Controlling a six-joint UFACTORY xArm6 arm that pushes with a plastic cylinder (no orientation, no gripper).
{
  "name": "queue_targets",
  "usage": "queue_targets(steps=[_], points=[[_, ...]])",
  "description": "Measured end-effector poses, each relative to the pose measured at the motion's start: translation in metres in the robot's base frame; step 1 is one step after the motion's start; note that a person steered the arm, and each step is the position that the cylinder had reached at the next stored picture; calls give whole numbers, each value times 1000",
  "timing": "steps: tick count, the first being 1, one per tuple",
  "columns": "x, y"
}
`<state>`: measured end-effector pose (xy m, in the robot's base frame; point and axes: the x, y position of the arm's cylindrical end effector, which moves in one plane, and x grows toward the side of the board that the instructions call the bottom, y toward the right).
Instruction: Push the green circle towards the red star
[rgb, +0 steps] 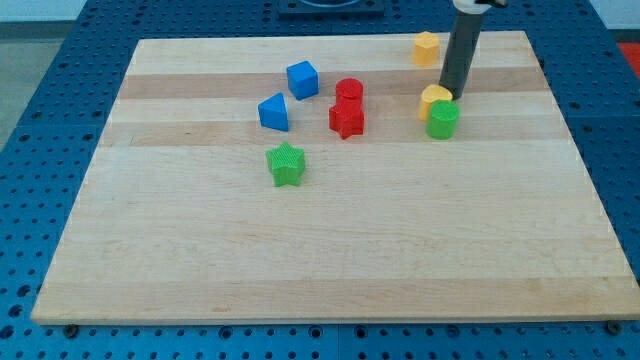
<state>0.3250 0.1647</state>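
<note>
The green circle (442, 119) sits at the board's upper right, touching a yellow block (434, 99) just above and left of it. The red star (347, 120) lies to the view's left of the green circle, about a hand's width away, just below a red round block (348, 92). My tip (456, 95) stands at the top right of the green circle, close beside the yellow block, with the dark rod rising to the view's top.
A blue cube (302, 79) and a blue triangular block (273, 112) lie left of the red blocks. A green star (287, 164) lies below them. A yellow hexagonal block (427, 47) sits near the board's top edge (330, 40).
</note>
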Motion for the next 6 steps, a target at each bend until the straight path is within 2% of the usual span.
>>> queue_targets(steps=[2,4,6], points=[[16,40],[47,4],[47,-32]])
